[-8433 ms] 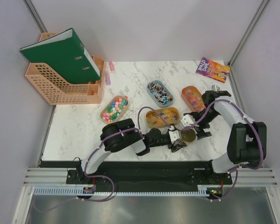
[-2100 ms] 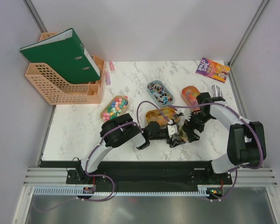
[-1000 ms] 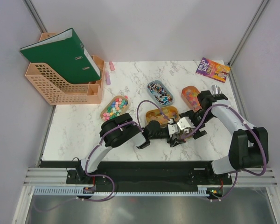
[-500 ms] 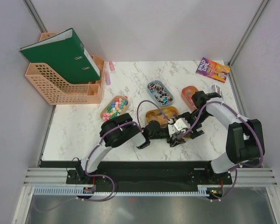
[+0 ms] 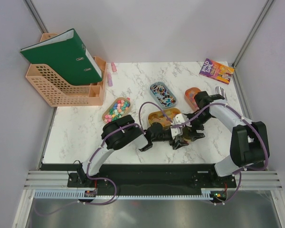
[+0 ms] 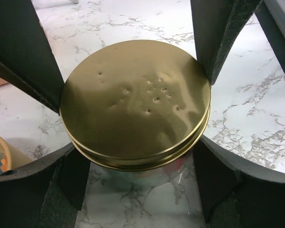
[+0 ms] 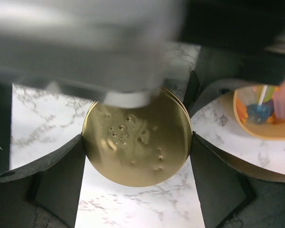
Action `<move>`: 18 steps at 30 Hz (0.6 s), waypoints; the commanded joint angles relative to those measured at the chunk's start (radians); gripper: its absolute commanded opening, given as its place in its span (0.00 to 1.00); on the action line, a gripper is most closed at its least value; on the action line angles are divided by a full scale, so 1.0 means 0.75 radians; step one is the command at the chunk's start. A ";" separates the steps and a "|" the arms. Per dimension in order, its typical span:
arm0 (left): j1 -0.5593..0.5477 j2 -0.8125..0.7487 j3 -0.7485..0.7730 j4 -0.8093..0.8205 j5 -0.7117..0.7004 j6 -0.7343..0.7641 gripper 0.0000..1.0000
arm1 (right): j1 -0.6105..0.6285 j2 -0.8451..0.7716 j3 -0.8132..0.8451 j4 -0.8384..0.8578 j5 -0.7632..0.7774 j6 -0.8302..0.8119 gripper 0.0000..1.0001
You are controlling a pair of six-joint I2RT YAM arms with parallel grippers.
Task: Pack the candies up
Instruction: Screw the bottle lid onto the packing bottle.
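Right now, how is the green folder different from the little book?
The green folder is plain green, but the book has a purple and yellow cover. The folder looks much bigger than the book. The folder leans in the peach rack at the far left, while the book lies flat on the marble table at the far right. Both are closed.

Around gold-lidded jar (image 6: 137, 123), left claw (image 6: 133, 95) and right claw (image 7: 137, 137), tray (image 5: 152, 117) just behind (amber), open marble (image 5: 76, 137) rightward
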 commanded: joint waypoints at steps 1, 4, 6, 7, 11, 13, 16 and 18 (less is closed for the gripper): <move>0.029 0.092 -0.084 -0.414 -0.120 0.104 0.02 | 0.003 0.117 -0.063 0.051 0.038 0.675 0.42; 0.039 0.082 -0.078 -0.420 -0.146 0.096 0.02 | 0.001 0.140 -0.077 0.139 0.065 0.916 0.39; 0.045 0.074 -0.072 -0.424 -0.161 0.096 0.02 | 0.001 0.119 -0.102 0.210 0.089 1.018 0.38; 0.047 0.072 -0.063 -0.459 -0.165 0.098 0.02 | 0.001 0.115 -0.106 0.263 0.111 1.114 0.38; 0.056 0.068 -0.071 -0.455 -0.169 0.096 0.02 | 0.001 0.131 -0.096 0.321 0.206 1.319 0.38; 0.058 0.076 -0.074 -0.449 -0.175 0.104 0.02 | 0.001 0.150 -0.092 0.319 0.234 1.399 0.39; 0.064 0.080 -0.074 -0.441 -0.183 0.110 0.02 | 0.001 0.136 -0.106 0.305 0.232 1.414 0.39; 0.068 0.086 -0.070 -0.429 -0.195 0.110 0.02 | -0.001 0.103 -0.136 0.313 0.228 1.408 0.40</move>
